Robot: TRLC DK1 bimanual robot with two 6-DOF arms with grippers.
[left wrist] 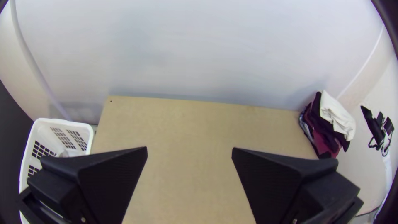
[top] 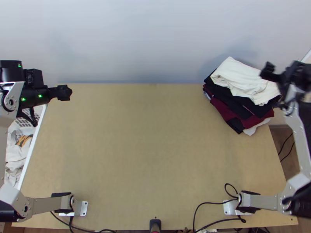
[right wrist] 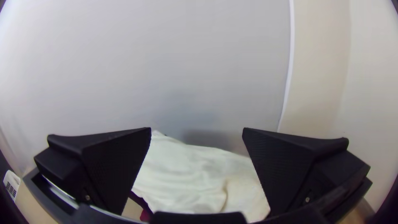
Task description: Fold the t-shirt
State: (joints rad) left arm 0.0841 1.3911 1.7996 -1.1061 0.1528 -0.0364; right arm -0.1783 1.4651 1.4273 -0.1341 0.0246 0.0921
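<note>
The right tool (right wrist: 197, 129) has its two wide black fingers spread, with nothing pinched between them; in the top view it is close beside the pile of clothes, at its outer side. Just beyond the fingers lies the white cloth garment (top: 241, 79), which I take for the t-shirt. It is folded into a compact, slightly wrinkled bundle, on top of the stack of dark and maroon folded clothes (top: 226, 111), at the far right corner of the light wooden tabletop (top: 147, 136). How many folds it has, I cannot tell.

So, in my judgement, the folding and the stacking of this piece are done, and for it there remains only to take the right arm away. The left tool (left wrist: 190, 148), above the far left part of the tabletop, is also spread and holds nothing. Near it, the white plastic basket with grid holes (left wrist: 58, 121) contains loose whitish clothes (top: 14, 159), probably work for later.
</note>
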